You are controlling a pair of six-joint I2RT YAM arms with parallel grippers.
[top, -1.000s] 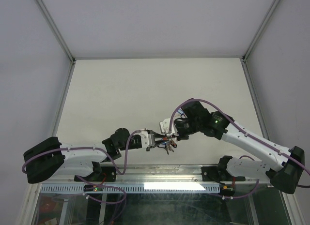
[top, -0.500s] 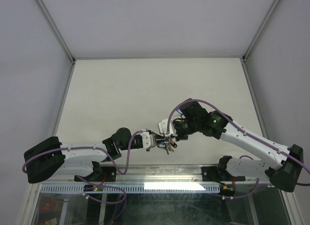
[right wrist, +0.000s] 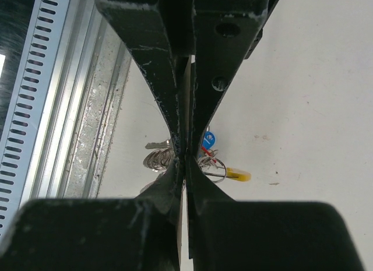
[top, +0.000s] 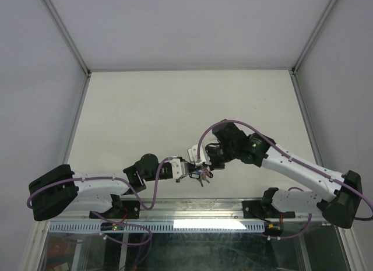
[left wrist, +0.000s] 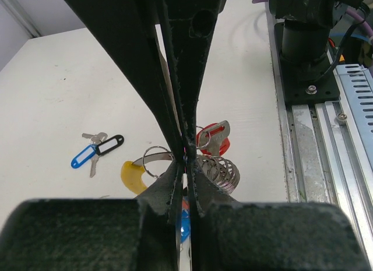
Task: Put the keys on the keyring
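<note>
The keyring is a thin silver hoop with a yellow section, and it hangs between the two arms. My left gripper is shut, with the silver band running into its tips. A red-tagged key and a bunch of small rings sit just right of those tips, and a blue tag shows below them. My right gripper is shut on the same bunch, with the yellow section and a blue tag beside its tips. Two loose keys, blue-tagged and black-tagged, lie on the table.
The white tabletop stretches behind the arms and is walled on three sides. A metal rail and the arm base run along the near edge, close to the bunch.
My left gripper's jaws have closed at the keyring. The right arm has shifted slightly left and stays shut.
</note>
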